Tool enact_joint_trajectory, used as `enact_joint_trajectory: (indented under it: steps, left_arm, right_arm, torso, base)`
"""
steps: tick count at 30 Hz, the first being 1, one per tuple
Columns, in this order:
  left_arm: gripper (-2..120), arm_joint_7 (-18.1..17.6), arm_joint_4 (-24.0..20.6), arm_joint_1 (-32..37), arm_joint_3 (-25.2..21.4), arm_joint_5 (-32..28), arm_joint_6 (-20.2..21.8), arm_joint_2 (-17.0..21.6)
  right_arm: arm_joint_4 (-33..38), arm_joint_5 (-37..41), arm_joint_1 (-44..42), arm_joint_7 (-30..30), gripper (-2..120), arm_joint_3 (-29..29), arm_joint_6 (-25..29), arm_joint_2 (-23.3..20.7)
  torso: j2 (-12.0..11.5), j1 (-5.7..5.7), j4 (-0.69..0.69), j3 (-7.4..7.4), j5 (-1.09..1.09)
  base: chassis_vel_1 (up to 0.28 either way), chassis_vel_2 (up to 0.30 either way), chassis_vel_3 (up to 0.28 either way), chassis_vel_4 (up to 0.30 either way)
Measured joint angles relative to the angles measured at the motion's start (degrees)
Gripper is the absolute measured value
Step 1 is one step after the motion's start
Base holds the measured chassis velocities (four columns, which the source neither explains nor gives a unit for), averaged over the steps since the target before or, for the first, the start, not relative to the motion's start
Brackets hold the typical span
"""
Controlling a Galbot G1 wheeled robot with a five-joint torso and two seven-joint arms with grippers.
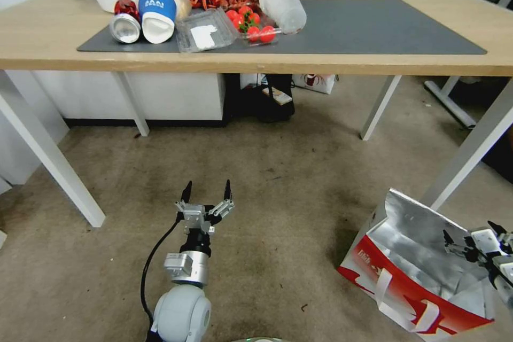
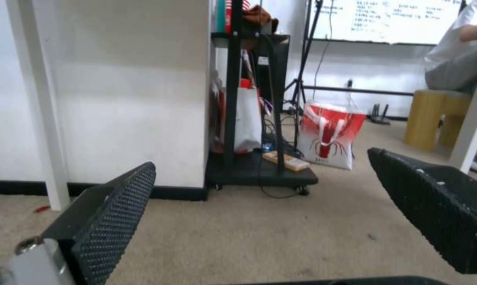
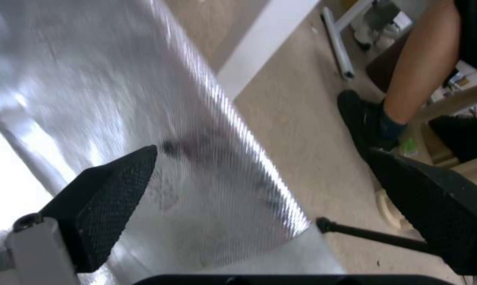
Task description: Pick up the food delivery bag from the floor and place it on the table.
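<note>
The food delivery bag [image 1: 414, 272] stood open on the floor [image 1: 278, 224]. The right tool [image 1: 473, 240], spread wide, reached its rim; closing there seemed next. The left tool [image 1: 207, 192] hung wide, idle.

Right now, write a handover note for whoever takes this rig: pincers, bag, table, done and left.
Left pincer: open, empty, low over bare floor in front of the table.
Right pincer: open, at the open top of the food delivery bag, one finger over the foil lining; nothing gripped.
Bag: on the carpet to the robot's right, beside a white table leg, mouth open, white strap handles hanging down the red side.
Table: containers and food crowd the left of the grey mat; its right part is bare.
Done: approach only.
Left: grasp, lift, place on the table.
</note>
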Motion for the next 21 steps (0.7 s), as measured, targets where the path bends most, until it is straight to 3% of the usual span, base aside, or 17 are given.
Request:
enact_joint_trajectory:
  steps: [16, 21]
  left_arm:
    - [100, -0.8, 1.1, -0.4, 0.6, 1.7, -0.9, -0.4]
    - [100, -1.2, 1.2, -0.6, 0.6, 1.8, -1.1, -0.4]
  right_arm:
    - [-2.5, -1.8, -0.2, -1.6, 100, -0.4, 0.0, 0.7]
    - [-2.3, -2.4, -0.4, -2.1, 88, -0.3, -0.2, 1.1]
  torso:
    - [0.0, 0.00, -0.01, 0.00, 0.08]
    - [0.0, 0.01, 0.01, 0.00, 0.07]
  base:
    - [0.000, 0.000, 0.000, 0.000]
    - [0.000, 0.000, 0.000, 0.000]
